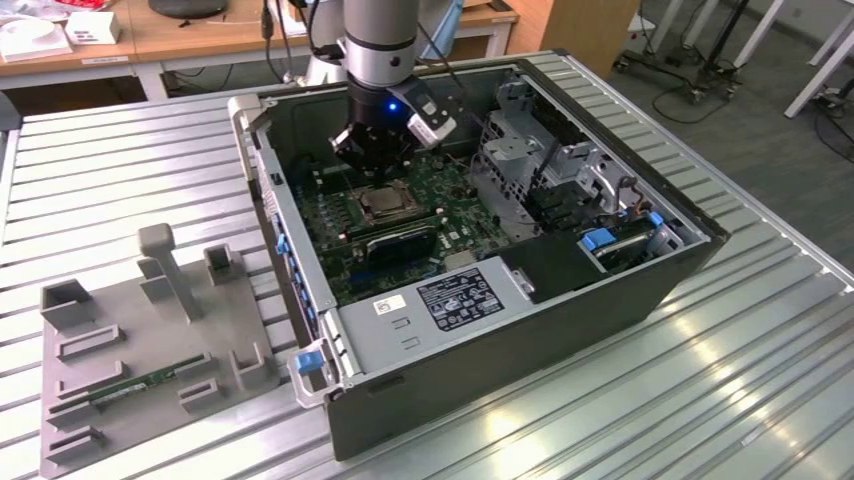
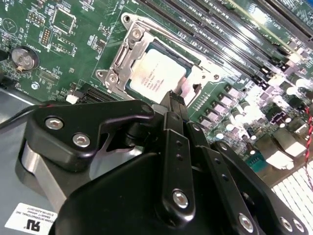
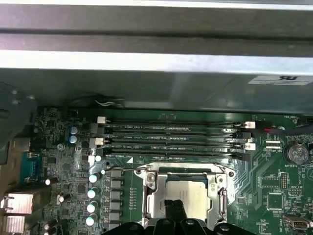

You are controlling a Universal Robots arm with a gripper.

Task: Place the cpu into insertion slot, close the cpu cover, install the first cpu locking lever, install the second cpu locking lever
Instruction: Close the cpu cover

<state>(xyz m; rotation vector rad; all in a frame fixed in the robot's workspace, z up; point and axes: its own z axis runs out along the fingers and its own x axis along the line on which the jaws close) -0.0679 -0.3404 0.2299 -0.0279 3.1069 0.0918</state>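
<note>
Inside the open computer case (image 1: 667,270), the cpu (image 1: 382,203) lies flat in the insertion slot (image 1: 358,212) on the green motherboard. Both wrist views show its pale metal face (image 2: 157,74) (image 3: 191,190) framed by the silvery cpu cover (image 2: 121,55) (image 3: 152,192), which lies down around it. A thin wire lever (image 3: 223,199) runs along one side of the socket. My gripper (image 1: 375,168) hangs just above the socket with its black fingertips (image 2: 172,99) pressed together beside the chip's edge. Nothing is held between them (image 3: 174,209).
Long black memory slots (image 3: 171,137) run beside the socket. A grey drive cage (image 1: 534,160) and the labelled power supply box (image 1: 441,300) stand in the case toward the exterior view's right and front. A grey fixture tray (image 1: 134,340) sits on the ribbed table at the exterior view's left.
</note>
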